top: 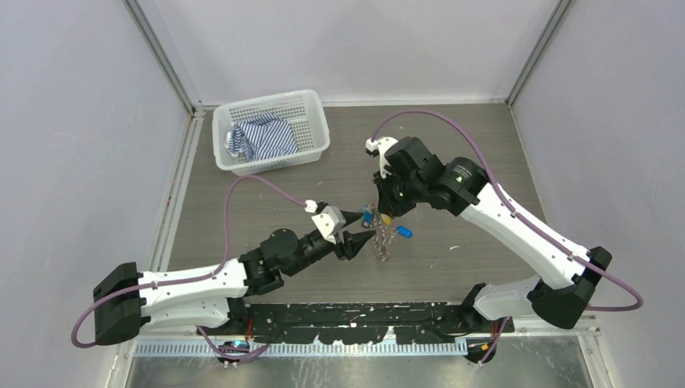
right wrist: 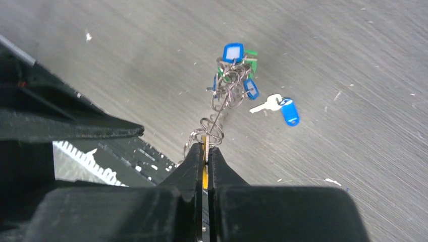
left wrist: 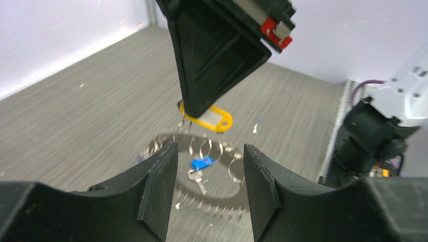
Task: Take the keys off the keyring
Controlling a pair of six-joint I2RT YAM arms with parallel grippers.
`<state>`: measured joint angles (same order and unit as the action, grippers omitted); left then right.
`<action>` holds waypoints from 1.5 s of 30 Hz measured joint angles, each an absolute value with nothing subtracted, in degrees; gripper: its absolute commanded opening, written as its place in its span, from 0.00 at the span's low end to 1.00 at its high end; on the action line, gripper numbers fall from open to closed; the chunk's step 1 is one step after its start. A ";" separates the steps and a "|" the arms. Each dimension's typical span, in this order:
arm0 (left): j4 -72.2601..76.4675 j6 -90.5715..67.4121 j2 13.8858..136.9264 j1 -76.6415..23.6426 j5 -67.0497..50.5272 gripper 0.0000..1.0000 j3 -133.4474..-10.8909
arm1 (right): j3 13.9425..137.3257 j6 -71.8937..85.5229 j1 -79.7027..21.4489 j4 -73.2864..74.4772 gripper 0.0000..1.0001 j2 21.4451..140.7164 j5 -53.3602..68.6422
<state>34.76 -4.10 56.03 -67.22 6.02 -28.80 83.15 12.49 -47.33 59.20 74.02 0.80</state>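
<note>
My right gripper (top: 378, 207) hangs over the middle of the table, shut on the keyring (right wrist: 218, 112). A yellow tag (left wrist: 212, 119) is pinched in the same grip. The thin ring droops from the jaws with a bunch of keys (right wrist: 233, 75) carrying blue and green tags. One loose key with a blue tag (right wrist: 282, 107) lies flat on the table to the right of the bunch. My left gripper (top: 361, 229) stands open just left of the hanging keys (top: 380, 240). In the left wrist view its fingers (left wrist: 161, 186) frame the blurred keyring (left wrist: 202, 148) and touch nothing.
A white mesh basket (top: 311, 101) with a blue-striped cloth (top: 262, 137) in it stands at the back left. Grey walls close in the table on three sides. A black rail (top: 355, 319) runs along the near edge between the arm bases.
</note>
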 measured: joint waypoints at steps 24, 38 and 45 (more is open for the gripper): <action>47.11 -1.76 70.61 -71.20 27.90 0.65 -31.88 | 97.06 23.20 -47.75 67.18 0.01 85.36 -17.12; 71.40 21.69 87.85 -71.24 27.00 0.64 -31.90 | 101.14 24.16 -47.77 70.94 0.01 85.89 -11.88; 76.14 26.06 86.39 -69.43 20.60 0.60 -29.50 | 101.16 23.03 -47.77 71.88 0.01 85.82 -5.78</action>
